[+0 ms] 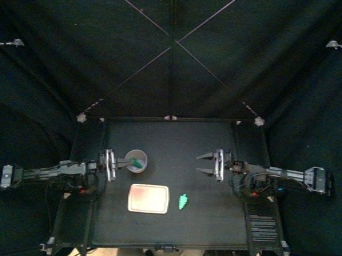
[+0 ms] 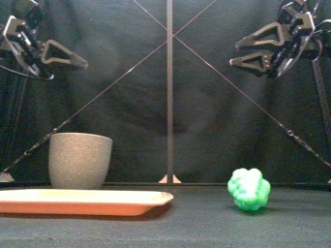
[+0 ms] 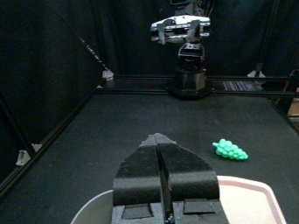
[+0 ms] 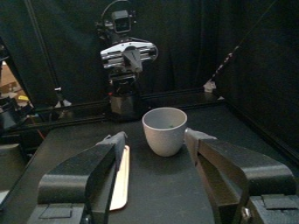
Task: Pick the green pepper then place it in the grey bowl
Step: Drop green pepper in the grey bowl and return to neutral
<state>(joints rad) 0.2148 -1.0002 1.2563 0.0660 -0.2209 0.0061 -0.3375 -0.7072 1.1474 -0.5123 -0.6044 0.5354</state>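
Top: green grapes lie on table (image 1: 214,215) toward front, just R of pink tray (image 1: 148,200), not touching it. Grey cup (image 1: 135,160) stands behind tray, L of centre. Left pincer (image 1: 118,165) hangs just beside cup on its L. Right pincer (image 1: 207,163) is opp., behind grapes and well apart from them. Front: both arms high, nothing held. Grapes sit alone R of centre, lumpy and lobed. Cup (image 2: 80,160) upright behind tray's L end. L wrist: left pincer's jaws pressed together, empty. Grapes (image 3: 230,150) ahead and off to one side; tray edge close under cam. R wrist: right pincer's jaws spread wide, empty. Cup (image 4: 165,131) framed between them but further off; a bit of pepper shows inside it. Handling, my guess: small toy, light, prob. hard plastic or rubber, glossy so may slip; ridges shd help. Best hold is across the fat middle from above, jaws in grooves btwn lobes, light squeeze. Right pincer looks the nearer and is open, so likely the one to go. Cup mouth is wide, drop shd be easy.
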